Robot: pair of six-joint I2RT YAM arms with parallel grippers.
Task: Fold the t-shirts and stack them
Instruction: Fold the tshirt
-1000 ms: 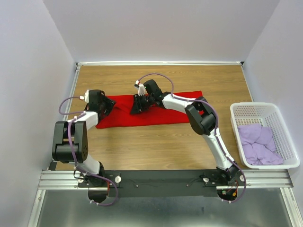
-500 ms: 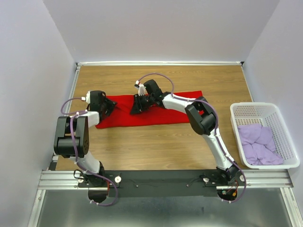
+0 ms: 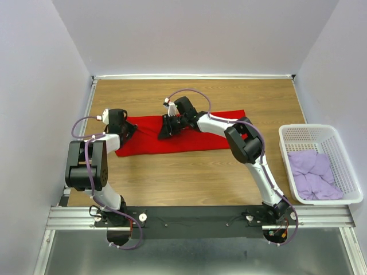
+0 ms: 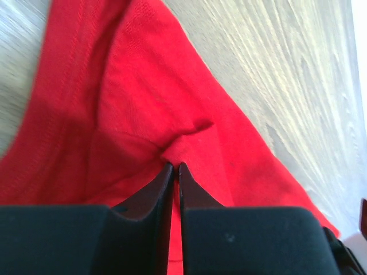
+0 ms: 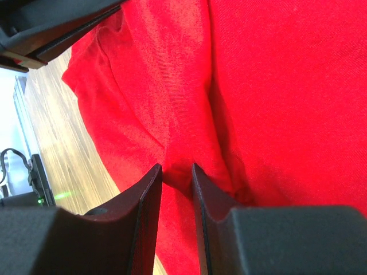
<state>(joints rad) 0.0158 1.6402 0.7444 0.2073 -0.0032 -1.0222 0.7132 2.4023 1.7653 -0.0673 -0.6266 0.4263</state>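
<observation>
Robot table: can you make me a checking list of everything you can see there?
Surface: wooden table, bare wood around the shirt.
Job's things: red t-shirt lying folded into a long strip; lilac t-shirts bunched up in the white basket.
Clutter: nothing seen.
Grippers: left gripper pinching a pucker of the red t-shirt; right gripper partly open over a fold of it.
Cables: purple cables loop along both arms.
Surroundings: plain pale walls; metal rail at the near edge.
</observation>
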